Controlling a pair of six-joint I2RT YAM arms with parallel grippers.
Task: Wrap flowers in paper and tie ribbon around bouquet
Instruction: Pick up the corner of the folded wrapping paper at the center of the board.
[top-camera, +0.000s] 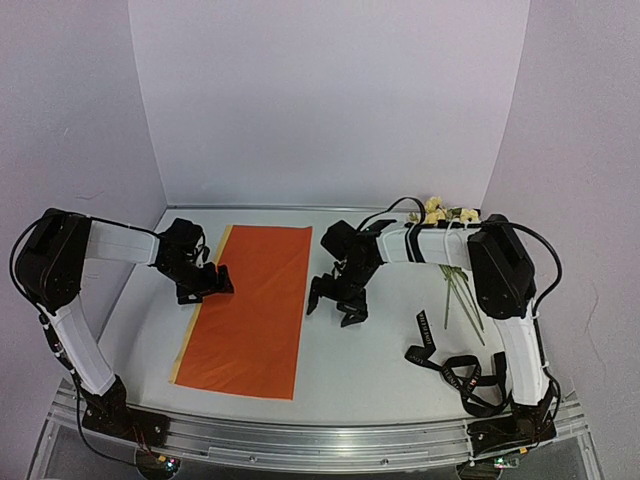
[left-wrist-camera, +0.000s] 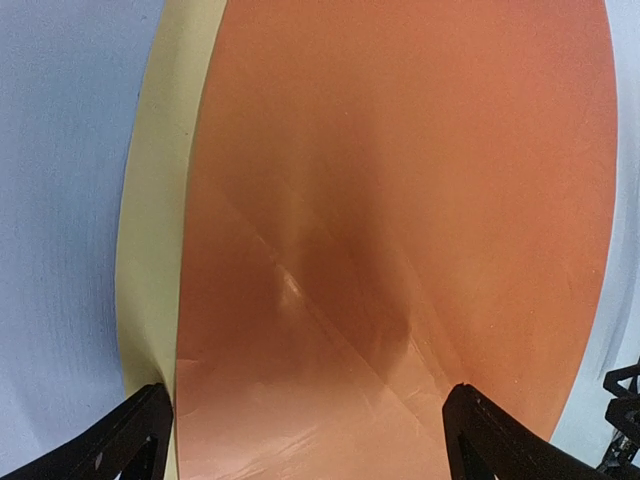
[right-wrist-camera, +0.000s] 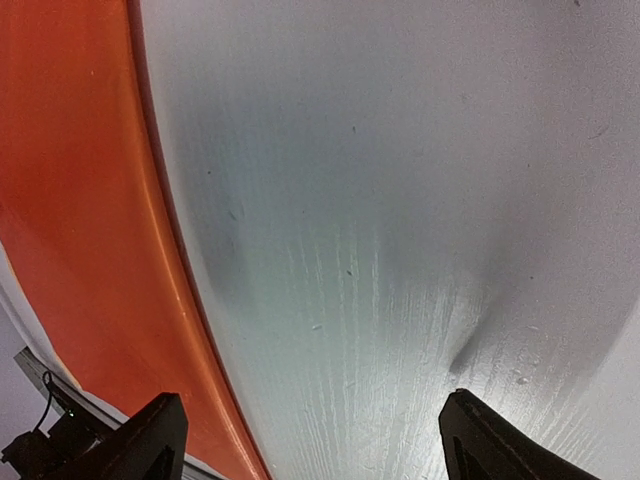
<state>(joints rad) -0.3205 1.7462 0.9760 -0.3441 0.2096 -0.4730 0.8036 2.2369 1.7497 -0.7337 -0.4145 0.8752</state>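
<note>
We record the left gripper (top-camera: 205, 283) over the left edge of the flat orange paper sheet (top-camera: 250, 305), the right gripper (top-camera: 335, 308) just off its right edge, both wide open, empty; pale yellow flowers (top-camera: 436, 210) lie farther right, nearest the right gripper

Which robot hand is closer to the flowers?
Right. The right gripper sits just right of the paper, with the flowers farther back and to its right. The left gripper is over the paper's left edge, on the far side from the flowers.
</note>
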